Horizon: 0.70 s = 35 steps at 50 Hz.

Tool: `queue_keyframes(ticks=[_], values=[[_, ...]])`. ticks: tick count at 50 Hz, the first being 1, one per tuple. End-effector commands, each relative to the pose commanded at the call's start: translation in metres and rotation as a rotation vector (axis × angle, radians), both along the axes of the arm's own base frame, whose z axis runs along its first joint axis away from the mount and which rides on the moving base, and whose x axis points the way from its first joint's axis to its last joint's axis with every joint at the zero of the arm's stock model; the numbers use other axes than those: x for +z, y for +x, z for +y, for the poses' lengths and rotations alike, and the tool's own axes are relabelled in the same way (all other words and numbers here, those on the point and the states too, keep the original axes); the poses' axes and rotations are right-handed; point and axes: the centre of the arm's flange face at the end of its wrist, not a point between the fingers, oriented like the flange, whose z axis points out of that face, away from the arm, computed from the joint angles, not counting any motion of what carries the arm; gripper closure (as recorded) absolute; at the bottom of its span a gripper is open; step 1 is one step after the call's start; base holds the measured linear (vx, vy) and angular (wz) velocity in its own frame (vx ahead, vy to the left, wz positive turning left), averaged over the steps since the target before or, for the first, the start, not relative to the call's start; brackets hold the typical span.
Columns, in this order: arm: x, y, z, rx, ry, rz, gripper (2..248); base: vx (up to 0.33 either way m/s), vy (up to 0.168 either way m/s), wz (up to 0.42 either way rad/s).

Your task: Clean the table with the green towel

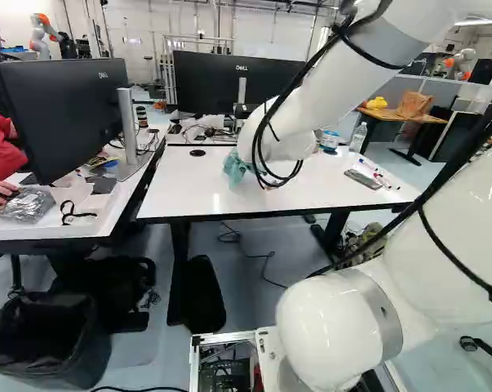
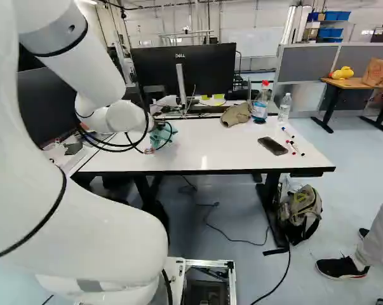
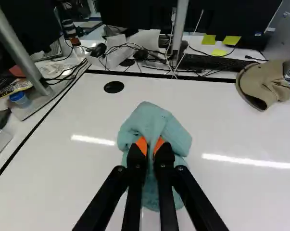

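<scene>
In the right base view my gripper (image 2: 154,147) is mostly hidden behind the arm's wrist and cables, low over the left part of the white table (image 2: 210,146). The green towel (image 2: 161,135) shows there beside the wrist, bunched up. The wrist view has the gripper (image 3: 151,149) shut on the towel (image 3: 154,120), whose folds are pinched between the orange pads and spread out ahead of and under the fingers. Whether the towel's underside touches the tabletop cannot be seen clearly.
On the table's right part are a phone (image 2: 272,146), markers (image 2: 295,147), a cap (image 2: 235,114) and bottles (image 2: 260,105). A monitor (image 2: 183,68) stands behind. Another desk with a monitor (image 1: 64,114) adjoins at the left; a person sits there. Another robot (image 1: 46,37) stands far back.
</scene>
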Motion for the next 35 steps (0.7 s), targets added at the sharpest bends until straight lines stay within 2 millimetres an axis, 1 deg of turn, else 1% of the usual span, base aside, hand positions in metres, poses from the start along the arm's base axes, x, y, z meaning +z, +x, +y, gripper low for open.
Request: queue_keyframes(ticks=[21, 33, 34, 35], values=[[0.000, -0.008, 0.029, 0.079, 0.000, -0.001, 213, 0.000, 0.000, 0.000], [-0.001, -0.014, 0.036, 0.102, 0.000, -0.002, 213, 0.000, 0.000, 0.000], [-0.001, -0.014, 0.036, 0.102, 0.000, -0.002, 204, 0.000, 0.000, 0.000], [-0.001, -0.014, 0.036, 0.102, 0.000, -0.002, 204, 0.000, 0.000, 0.000]])
